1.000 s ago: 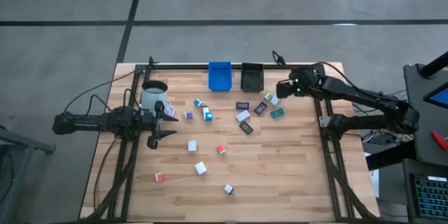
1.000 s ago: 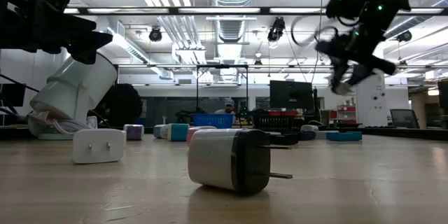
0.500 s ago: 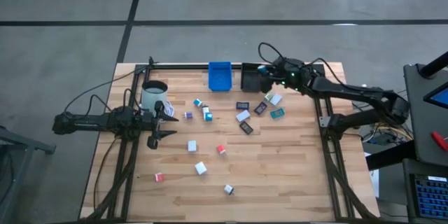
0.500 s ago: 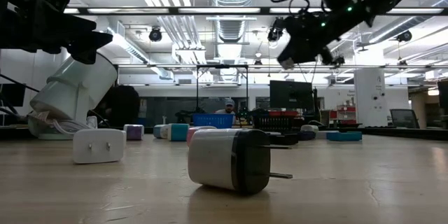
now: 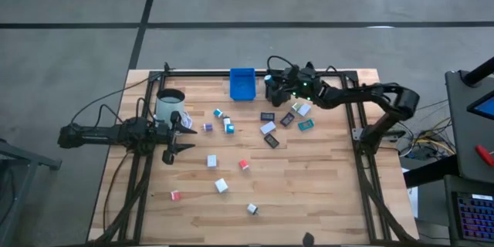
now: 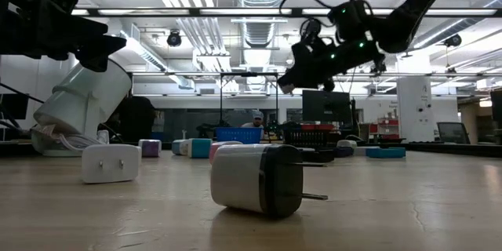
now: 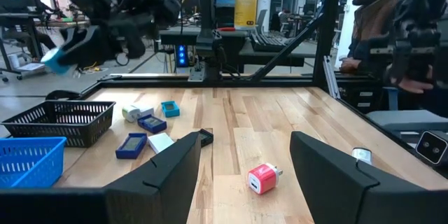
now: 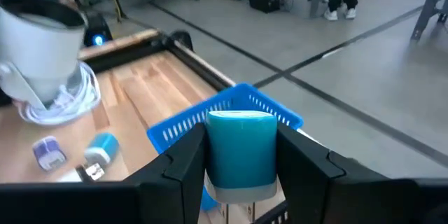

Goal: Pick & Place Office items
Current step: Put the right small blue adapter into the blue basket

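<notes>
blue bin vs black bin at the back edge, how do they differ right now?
Colour: the blue bin is bright blue, the black bin dark mesh.
Access: the blue bin lies uncovered in the high view; the black bin is mostly hidden under the right end effector, which holds a teal item.
Both sit side by side at the table's back edge, with latticed walls.

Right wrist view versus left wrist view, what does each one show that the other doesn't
Only the right wrist view shows a close-up of the teal item clamped between the right tool's fingers, and the white mug. Only the left wrist view shows the red charger, a person beyond the table, and the open, empty left tool. Both show the blue bin and the wooden table.
</notes>
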Tool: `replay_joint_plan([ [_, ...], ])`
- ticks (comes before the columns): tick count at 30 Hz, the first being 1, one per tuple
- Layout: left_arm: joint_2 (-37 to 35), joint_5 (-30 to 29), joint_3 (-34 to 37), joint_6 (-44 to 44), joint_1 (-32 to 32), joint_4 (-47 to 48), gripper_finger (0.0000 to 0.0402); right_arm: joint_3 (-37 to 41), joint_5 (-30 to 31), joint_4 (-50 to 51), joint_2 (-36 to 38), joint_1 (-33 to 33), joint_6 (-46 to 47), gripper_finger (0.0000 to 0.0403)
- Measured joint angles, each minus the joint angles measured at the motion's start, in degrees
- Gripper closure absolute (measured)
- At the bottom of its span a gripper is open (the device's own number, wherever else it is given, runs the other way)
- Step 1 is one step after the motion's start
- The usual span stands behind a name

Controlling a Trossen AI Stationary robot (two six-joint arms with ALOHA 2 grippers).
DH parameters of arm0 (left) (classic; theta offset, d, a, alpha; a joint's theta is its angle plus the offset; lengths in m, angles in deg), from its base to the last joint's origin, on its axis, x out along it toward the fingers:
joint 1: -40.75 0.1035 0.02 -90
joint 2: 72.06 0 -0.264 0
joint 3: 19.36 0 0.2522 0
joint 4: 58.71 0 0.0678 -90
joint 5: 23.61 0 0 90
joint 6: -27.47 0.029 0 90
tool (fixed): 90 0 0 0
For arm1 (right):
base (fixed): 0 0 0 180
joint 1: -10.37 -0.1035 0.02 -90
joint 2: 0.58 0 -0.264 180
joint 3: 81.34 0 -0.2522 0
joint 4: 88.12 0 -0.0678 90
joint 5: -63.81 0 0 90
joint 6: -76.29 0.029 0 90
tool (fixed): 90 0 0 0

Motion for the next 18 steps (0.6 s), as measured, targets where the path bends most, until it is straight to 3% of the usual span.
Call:
replay_joint_plan([
  [6, -0.02, 0.0, 0.0, 0.0, 0.01, -0.01, 0.0174, -3.74, -0.19, -1.73, -6.13, -0.85, -0.1, 0.0261],
  [18, 0.0, 0.0, 0.01, 0.01, 0.01, 0.0, 0.0174, -12.55, -7.58, -3.03, -16.34, -1.25, -0.23, 0.0261],
])
